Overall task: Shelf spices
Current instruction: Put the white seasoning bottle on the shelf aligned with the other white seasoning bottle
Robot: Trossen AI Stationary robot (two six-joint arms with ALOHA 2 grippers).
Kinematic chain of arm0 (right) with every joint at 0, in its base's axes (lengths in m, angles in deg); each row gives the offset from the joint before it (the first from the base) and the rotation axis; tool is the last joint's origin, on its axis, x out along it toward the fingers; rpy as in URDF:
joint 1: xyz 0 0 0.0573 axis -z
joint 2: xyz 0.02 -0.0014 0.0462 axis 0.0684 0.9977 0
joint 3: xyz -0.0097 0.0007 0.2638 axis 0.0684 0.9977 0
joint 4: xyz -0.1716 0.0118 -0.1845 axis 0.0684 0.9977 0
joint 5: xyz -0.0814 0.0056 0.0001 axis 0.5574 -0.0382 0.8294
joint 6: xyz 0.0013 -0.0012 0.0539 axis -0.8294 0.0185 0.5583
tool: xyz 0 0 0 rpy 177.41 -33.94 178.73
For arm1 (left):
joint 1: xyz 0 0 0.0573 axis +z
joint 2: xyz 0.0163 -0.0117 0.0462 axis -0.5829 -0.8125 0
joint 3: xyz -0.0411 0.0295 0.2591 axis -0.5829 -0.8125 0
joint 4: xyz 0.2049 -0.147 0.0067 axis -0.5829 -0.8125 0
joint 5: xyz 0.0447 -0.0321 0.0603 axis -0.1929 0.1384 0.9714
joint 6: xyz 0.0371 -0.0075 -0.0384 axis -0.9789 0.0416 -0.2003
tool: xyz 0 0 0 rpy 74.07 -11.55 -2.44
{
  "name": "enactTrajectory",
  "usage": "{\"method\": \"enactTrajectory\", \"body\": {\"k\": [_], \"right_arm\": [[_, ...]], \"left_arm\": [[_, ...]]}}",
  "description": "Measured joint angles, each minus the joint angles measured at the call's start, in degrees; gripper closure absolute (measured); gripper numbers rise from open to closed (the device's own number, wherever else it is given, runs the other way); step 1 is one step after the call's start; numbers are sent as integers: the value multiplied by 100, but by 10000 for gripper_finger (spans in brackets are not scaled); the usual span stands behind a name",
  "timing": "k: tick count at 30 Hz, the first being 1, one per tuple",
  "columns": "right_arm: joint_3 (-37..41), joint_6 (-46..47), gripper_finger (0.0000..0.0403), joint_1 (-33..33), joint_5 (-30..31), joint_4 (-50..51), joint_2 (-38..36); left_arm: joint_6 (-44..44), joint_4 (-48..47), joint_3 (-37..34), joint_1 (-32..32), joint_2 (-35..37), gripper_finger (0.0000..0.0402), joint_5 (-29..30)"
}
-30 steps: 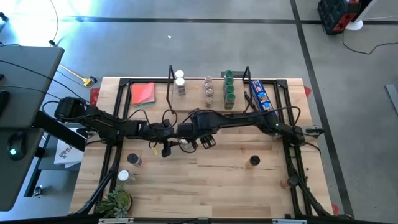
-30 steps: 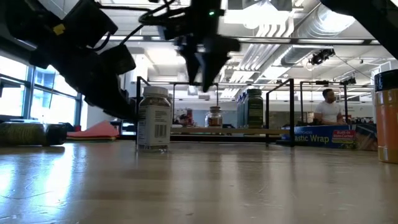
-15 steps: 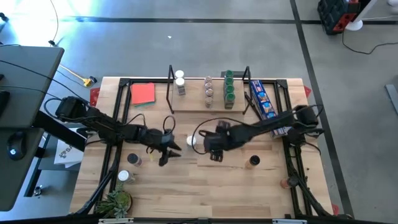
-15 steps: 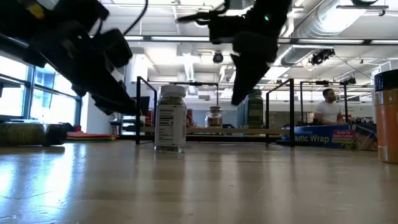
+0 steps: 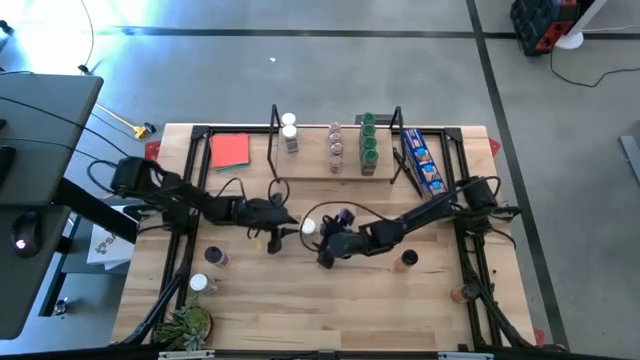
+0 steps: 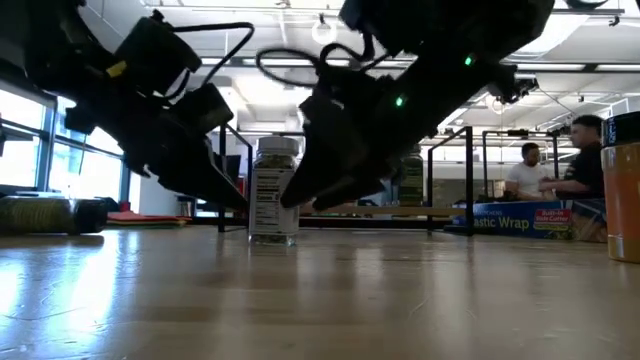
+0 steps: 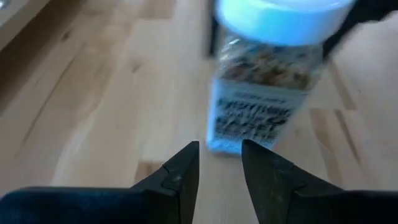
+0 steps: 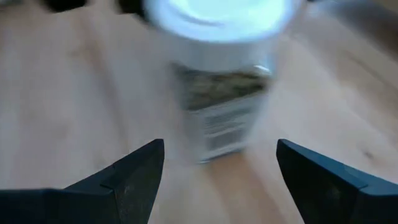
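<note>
A white-capped spice jar (image 5: pixel 308 227) (image 6: pixel 275 190) with a printed label stands upright on its base at the table's middle. My left gripper (image 5: pixel 276 238) (image 7: pixel 221 165) is just to its left, pointing at its lower part (image 7: pixel 249 130); the fingers stand a narrow gap apart with nothing between them. My right gripper (image 5: pixel 323 254) (image 8: pixel 221 144) is at the jar's near right side, open wide. The jar (image 8: pixel 221 87) stands ahead of its fingertips, not between them. The shelf (image 5: pixel 310 172) at the far middle holds several jars (image 5: pixel 368 140).
Loose jars stand on the table: a brown-capped one (image 5: pixel 215 257), a white-capped one (image 5: pixel 198 283), a black-capped one (image 5: pixel 408 259) and one at the near right (image 5: pixel 458 294). A red card (image 5: pixel 230 150) lies far left. A blue package (image 5: pixel 420 160) lies right of the shelf. A plant (image 5: pixel 185 322) is near left.
My right gripper has come down from above the table's middle and rolled. It now sits low at the white-capped jar's near right side. The arms no longer cover the jar from above. It shifted a little to the right at first, then stood still.
</note>
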Motion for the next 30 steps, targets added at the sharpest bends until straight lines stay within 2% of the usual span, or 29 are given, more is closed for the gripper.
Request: {"method": "enactTrajectory", "body": {"k": [3,7,14,20,22,26,30], "right_arm": [[-18,14,98,57,132,119,10],[-24,-24,98,123,166,725,-80],[-22,-173,98,264,169,1677,-329],[25,-630,98,208,208,2732,-739],[154,-457,98,183,286,2948,-895],[508,160,98,114,346,3005,-1171],[821,638,98,-20,380,2887,-1329]], "left_arm": [[-298,513,0,46,-266,289,-424],[-41,695,25,-67,-282,289,-918],[636,227,26,-529,137,289,-674],[474,-734,325,-824,874,289,494],[189,-1326,650,-690,987,287,639],[-752,-3096,1590,-250,1055,263,135],[-1676,-4299,2418,110,1040,210,-421]]}}
